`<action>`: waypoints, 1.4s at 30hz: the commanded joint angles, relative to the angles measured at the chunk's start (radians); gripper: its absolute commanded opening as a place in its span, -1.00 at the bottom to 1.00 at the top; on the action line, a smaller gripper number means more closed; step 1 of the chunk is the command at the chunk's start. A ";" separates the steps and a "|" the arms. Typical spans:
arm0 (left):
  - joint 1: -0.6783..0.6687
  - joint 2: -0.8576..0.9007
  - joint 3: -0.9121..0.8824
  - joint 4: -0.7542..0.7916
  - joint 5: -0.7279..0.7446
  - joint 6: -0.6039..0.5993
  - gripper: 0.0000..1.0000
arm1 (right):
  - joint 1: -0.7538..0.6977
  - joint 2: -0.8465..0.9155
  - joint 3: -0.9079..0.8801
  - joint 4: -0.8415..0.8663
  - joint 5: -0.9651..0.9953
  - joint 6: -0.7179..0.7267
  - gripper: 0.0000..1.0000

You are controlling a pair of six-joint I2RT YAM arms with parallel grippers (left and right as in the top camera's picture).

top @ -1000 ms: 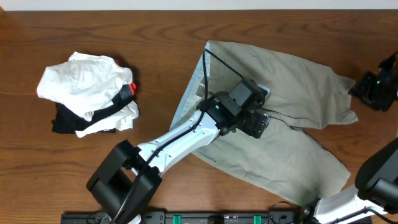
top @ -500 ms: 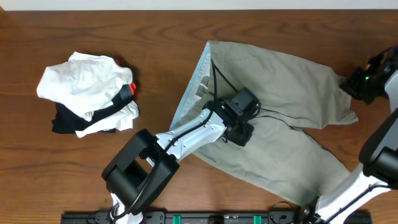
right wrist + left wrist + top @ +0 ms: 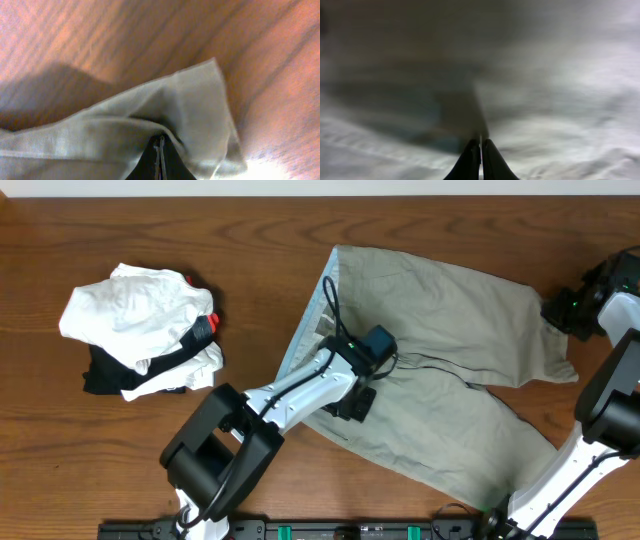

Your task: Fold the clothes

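Folding has barely begun. Right of the garment pile [image 3: 140, 330], the shorts [image 3: 450, 300] lie spread across centre and right, with no fold made. The left claw [image 3: 481, 145], spread a second ago, has shifted leftward and pinches their cloth. The right claw [image 3: 160, 147], formerly beside them, now pinches their far-right corner.

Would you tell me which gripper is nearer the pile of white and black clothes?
Left. The left gripper pinches the shorts near the waistband, on the side facing the pile; the right gripper holds the far leg hem.
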 commanded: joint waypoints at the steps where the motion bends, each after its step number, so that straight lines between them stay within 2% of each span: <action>1: 0.027 0.009 0.008 -0.033 -0.064 -0.009 -0.86 | -0.023 0.044 0.013 0.024 0.117 0.003 -0.97; 6: 0.054 0.009 0.008 -0.044 -0.066 -0.005 -0.87 | -0.073 0.044 0.102 -0.020 0.111 0.003 -0.97; 9: 0.066 0.009 0.008 -0.044 -0.066 0.002 -0.86 | -0.105 0.044 0.177 -0.100 0.025 0.001 -0.97; 10: 0.068 0.009 0.008 -0.044 -0.066 0.003 -0.87 | -0.116 0.044 0.205 -0.143 -0.041 0.000 -0.93; 13: 0.073 0.009 0.008 -0.040 -0.066 0.003 -0.85 | -0.142 0.044 0.262 -0.294 -0.237 -0.064 -0.61; 14: 0.073 0.009 0.008 -0.039 -0.066 0.003 -0.85 | -0.145 0.044 0.268 -0.341 -0.240 -0.062 -0.52; 16: 0.073 0.009 0.008 -0.035 -0.066 0.003 -0.85 | -0.147 0.044 0.268 -0.402 -0.211 -0.063 -0.46; 24: 0.073 0.009 0.008 -0.032 -0.066 0.003 -0.84 | -0.150 0.044 0.266 -0.465 0.028 -0.043 -0.30; 33: 0.073 0.009 0.008 -0.008 -0.066 0.003 -0.83 | -0.147 0.044 0.266 -0.531 0.006 -0.039 -0.18; 39: 0.073 0.009 0.008 -0.006 -0.066 0.007 -0.83 | -0.146 0.045 0.264 -0.547 -0.001 -0.029 -0.19; 42: 0.073 0.009 0.008 -0.006 -0.066 0.007 -0.82 | -0.146 0.052 0.262 -0.534 -0.001 -0.004 -0.05</action>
